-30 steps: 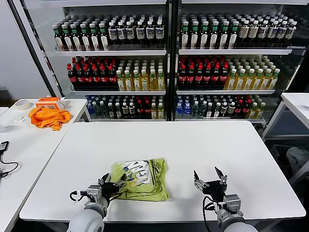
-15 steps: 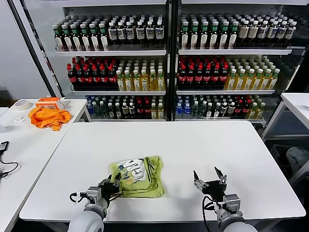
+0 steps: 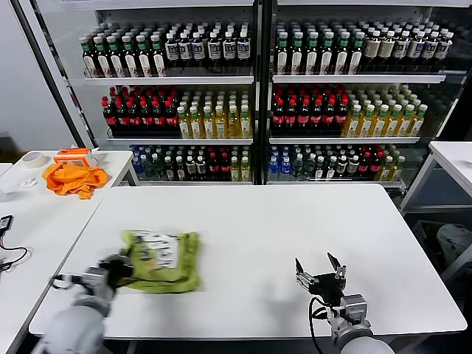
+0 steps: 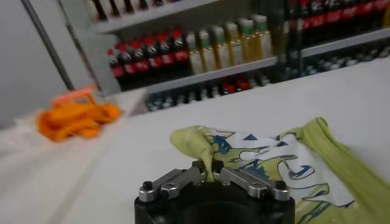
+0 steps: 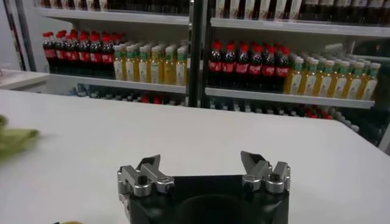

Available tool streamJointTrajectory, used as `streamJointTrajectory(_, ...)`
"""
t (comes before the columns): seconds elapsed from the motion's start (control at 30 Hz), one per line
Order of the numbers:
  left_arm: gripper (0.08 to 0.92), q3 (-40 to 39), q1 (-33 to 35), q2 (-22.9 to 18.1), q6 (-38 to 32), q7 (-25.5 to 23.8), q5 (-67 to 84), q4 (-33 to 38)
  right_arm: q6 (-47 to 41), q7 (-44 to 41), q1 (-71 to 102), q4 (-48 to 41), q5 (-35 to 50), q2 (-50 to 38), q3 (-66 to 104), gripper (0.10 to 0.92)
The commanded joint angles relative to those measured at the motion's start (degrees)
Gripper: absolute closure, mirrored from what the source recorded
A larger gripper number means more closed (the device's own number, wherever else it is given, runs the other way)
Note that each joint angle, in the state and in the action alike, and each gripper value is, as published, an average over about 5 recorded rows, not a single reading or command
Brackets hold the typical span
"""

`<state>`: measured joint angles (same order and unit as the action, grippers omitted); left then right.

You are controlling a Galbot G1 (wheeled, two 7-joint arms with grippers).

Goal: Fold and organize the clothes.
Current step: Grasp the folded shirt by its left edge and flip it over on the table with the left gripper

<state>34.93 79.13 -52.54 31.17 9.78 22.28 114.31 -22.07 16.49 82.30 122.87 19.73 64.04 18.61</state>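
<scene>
The light yellow-green T-shirt (image 3: 161,259) lies folded on the white table (image 3: 251,221), near its left front, with the white printed graphic facing up. My left gripper (image 3: 118,267) is shut on the shirt's left edge. In the left wrist view the jaws (image 4: 208,168) pinch a fold of the shirt (image 4: 286,164). My right gripper (image 3: 320,271) is open and empty, low over the table's front right. In the right wrist view its jaws (image 5: 204,167) stand wide apart over bare table, with a bit of the shirt (image 5: 13,139) at the edge.
A bright orange cloth (image 3: 72,178) and a roll of tape (image 3: 33,159) lie on the side table at the far left. Glass-fronted drink coolers (image 3: 258,88) stand behind the table. A black cable (image 3: 9,243) lies on the left table.
My left gripper has dragged the shirt leftward across the table, from front centre to front left. The right gripper has stayed in place.
</scene>
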Motion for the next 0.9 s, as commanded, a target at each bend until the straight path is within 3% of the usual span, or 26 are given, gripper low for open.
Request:
streamJointTrajectory(0.03, 0.897, 23.79, 8.18, 18.43, 1.95, -9.34, 2.29, 5.72, -0.11, 0.02, -0.51, -0.03, 0.01, 0.3, -0.33, 0.203)
streamJointTrajectory(0.1, 0.897, 15.59, 5.75, 14.24, 1.97, -8.29, 2.13, 9.97, -0.35, 0.07, -0.59, 0.05, 0.04, 0.5, -0.49, 0.203)
streamJointTrajectory(0.23, 0.897, -7.81, 2.58, 1.64, 1.94, -7.91, -8.43, 16.8, -0.97, 0.2, -0.78, 0.63, 0.1, 0.6, -0.52, 0.203)
streamJointTrajectory(0.37, 0.897, -21.19, 0.48, -9.74, 1.94, -7.94, -13.43, 16.41, -1.18, 0.26, -0.31, 1.2, -0.03, 0.61, -0.05, 0.203)
streamJointTrajectory(0.47, 0.897, -24.76, -1.07, -16.21, 1.93, -6.67, -13.95, 14.15, -1.08, 0.22, 0.22, 1.27, -0.25, 0.72, 0.22, 0.203)
streamJointTrajectory(0.57, 0.897, -25.53, -2.89, -20.03, 1.93, -5.28, -13.73, 12.3, -1.01, 0.18, 0.37, 1.33, -0.41, 0.85, 0.36, 0.203)
streamJointTrajectory(0.9, 0.897, -24.6, -10.03, -25.88, 1.9, 2.86, -5.03, 6.53, -1.02, 0.06, -0.09, 1.45, -0.52, 0.69, 0.35, 0.203)
